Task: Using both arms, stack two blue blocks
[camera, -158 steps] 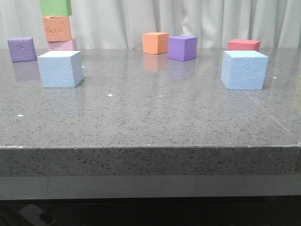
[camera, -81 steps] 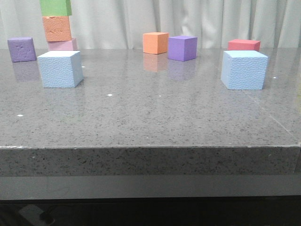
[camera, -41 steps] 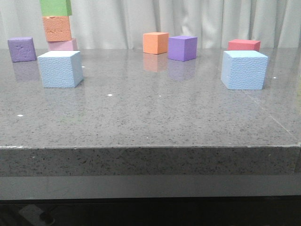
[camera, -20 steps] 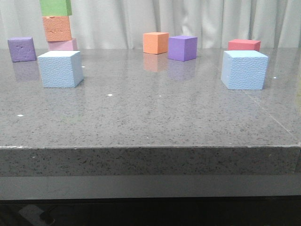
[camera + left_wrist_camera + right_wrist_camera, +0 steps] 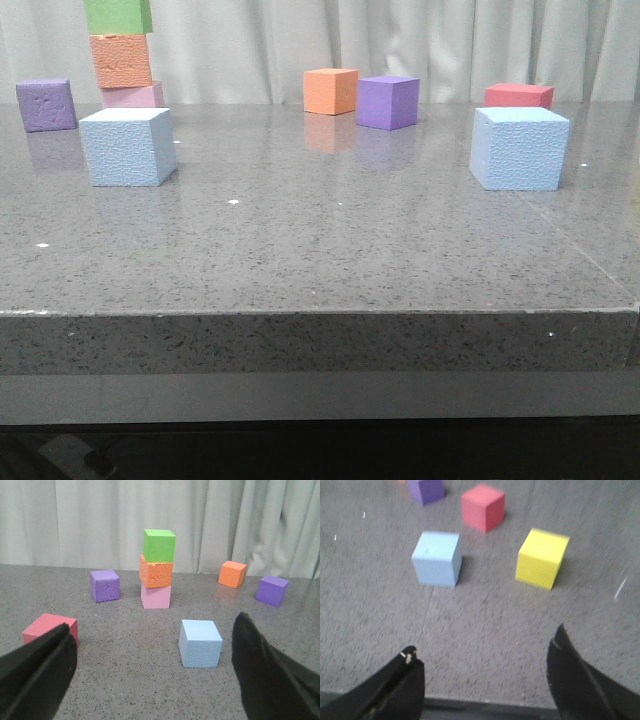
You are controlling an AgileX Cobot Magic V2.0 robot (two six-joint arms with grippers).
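Note:
Two pale blue blocks stand apart on the grey table. One blue block (image 5: 128, 146) is at the left, also in the left wrist view (image 5: 200, 643). The other blue block (image 5: 519, 148) is at the right, also in the right wrist view (image 5: 436, 558). Neither arm shows in the front view. My left gripper (image 5: 152, 630) is open and empty, with the left block a short way ahead between its fingers. My right gripper (image 5: 485, 645) is open and empty over the table's near edge, well short of the right block.
A green, orange and pink tower (image 5: 124, 55) stands behind the left block, a purple cube (image 5: 46, 104) beside it. An orange cube (image 5: 331, 91) and a purple cube (image 5: 388, 102) sit at the back middle. A red cube (image 5: 519, 95) and a yellow cube (image 5: 542, 557) flank the right block.

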